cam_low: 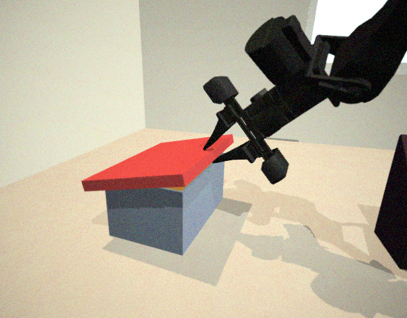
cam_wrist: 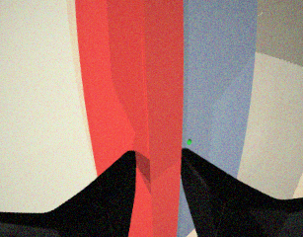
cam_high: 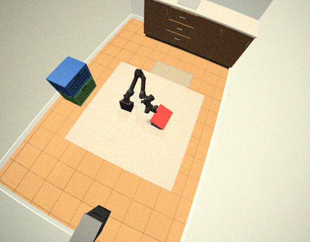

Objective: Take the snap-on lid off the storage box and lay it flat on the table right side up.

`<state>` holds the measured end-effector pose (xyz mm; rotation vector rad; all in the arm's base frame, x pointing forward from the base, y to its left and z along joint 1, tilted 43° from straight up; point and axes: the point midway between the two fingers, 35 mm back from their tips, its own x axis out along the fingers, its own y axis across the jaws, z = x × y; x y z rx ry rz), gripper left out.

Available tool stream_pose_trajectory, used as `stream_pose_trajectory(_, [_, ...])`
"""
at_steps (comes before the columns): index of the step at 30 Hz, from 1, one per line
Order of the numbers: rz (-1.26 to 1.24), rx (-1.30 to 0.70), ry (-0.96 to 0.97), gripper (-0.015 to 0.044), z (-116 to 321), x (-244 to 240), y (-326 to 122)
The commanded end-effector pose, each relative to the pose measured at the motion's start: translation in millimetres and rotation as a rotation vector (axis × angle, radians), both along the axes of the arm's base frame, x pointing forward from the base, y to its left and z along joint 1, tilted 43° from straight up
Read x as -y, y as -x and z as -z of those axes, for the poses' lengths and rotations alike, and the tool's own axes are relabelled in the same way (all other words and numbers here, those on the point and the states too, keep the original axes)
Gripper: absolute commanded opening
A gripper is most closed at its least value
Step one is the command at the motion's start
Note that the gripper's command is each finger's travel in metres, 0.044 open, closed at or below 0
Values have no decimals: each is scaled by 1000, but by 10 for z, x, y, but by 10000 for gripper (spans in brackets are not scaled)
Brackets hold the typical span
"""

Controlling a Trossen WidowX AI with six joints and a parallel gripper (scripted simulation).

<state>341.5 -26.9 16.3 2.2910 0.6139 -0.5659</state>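
The red lid (cam_high: 162, 117) (cam_low: 151, 160) (cam_wrist: 166, 74) lies tilted over the blue-grey storage box (cam_low: 145, 218) (cam_wrist: 217, 74), its edge on the arm's side raised. In the exterior view a narrow gap shows under the lid's near right corner, with an orange sliver inside. The far side of the lid is low, at the box's rim. The box stands upright on the pale table (cam_high: 118, 145) (cam_low: 59, 267). My gripper (cam_low: 208, 156) (cam_wrist: 158, 157) is shut on the lid's raised edge, one finger on the top face, the other at the underside. The lid hides the box's inside.
The dark arm base (cam_high: 126, 105) (cam_low: 398, 205) stands on the table, across from the box's gripped side. A blue crate (cam_high: 67, 72) on a green crate (cam_high: 84, 92) stands beyond the table's left edge in the top view. Dark cabinets (cam_high: 196, 34) stand at the back.
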Motion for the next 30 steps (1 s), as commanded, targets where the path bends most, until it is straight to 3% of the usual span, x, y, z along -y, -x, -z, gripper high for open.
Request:
stream_pose_trajectory(1, [2,5,2,0,-59,57,-23])
stream_pose_trajectory(30, [2,6,5,0,-328,349,-154])
